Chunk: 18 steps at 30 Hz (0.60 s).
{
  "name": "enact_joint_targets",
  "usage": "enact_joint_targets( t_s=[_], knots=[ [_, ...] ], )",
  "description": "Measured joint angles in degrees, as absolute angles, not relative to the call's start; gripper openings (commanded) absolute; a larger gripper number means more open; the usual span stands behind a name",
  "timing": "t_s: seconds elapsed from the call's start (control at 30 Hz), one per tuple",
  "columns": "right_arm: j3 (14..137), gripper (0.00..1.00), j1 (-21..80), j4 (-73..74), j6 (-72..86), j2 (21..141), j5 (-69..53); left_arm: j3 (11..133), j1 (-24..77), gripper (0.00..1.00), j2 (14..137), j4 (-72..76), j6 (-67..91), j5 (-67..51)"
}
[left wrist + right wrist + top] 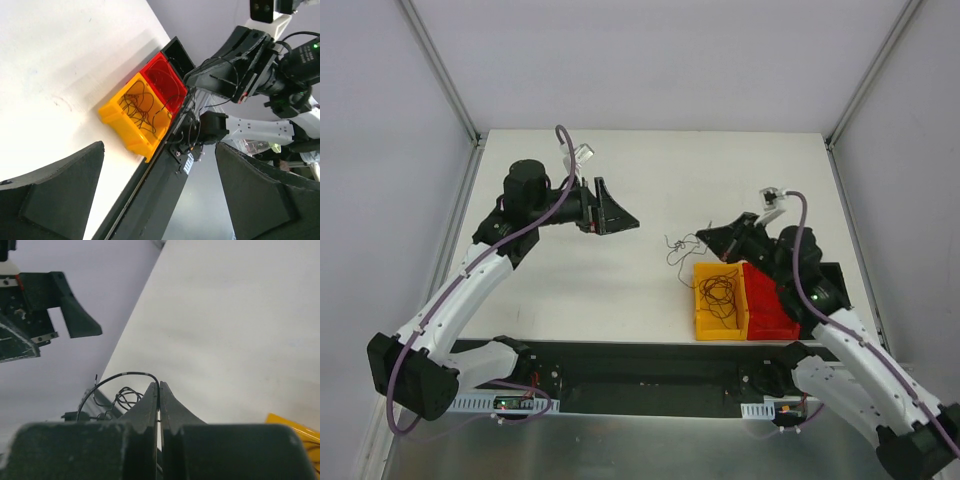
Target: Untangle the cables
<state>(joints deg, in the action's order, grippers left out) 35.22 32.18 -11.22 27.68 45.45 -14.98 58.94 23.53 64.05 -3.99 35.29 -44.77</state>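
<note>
My right gripper (705, 238) is shut on a thin black cable (125, 374) and holds it above the table, just behind the yellow bin (718, 330). The cable arcs left from the fingertips (152, 390) and hangs in small loops (678, 250). More thin dark cables (718, 291) lie tangled inside the yellow bin; they also show in the left wrist view (141, 106). My left gripper (617, 212) is open and empty, raised over the table's left half, a short way left of the held cable's loops.
A red bin (775, 318) stands against the yellow bin's right side, with a black bin (835, 275) beyond it. In the left wrist view the held cable hangs in front of the empty red bin (172, 70). The black base rail (640, 375) runs along the near table edge.
</note>
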Motion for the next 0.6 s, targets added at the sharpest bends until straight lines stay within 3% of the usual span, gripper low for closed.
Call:
enact_joint_targets(
  t_s=[0.33,0.6],
  knots=[
    [55.2,0.0,24.8,33.5,13.4,34.5,14.6,64.9,23.5,0.99,64.1,-7.5,24.9,-45.0],
    [61.1,0.0,11.3,51.4,12.3,39.5,35.0,60.9,28.8,0.99,61.6,-12.7,14.5,-36.6]
  ],
)
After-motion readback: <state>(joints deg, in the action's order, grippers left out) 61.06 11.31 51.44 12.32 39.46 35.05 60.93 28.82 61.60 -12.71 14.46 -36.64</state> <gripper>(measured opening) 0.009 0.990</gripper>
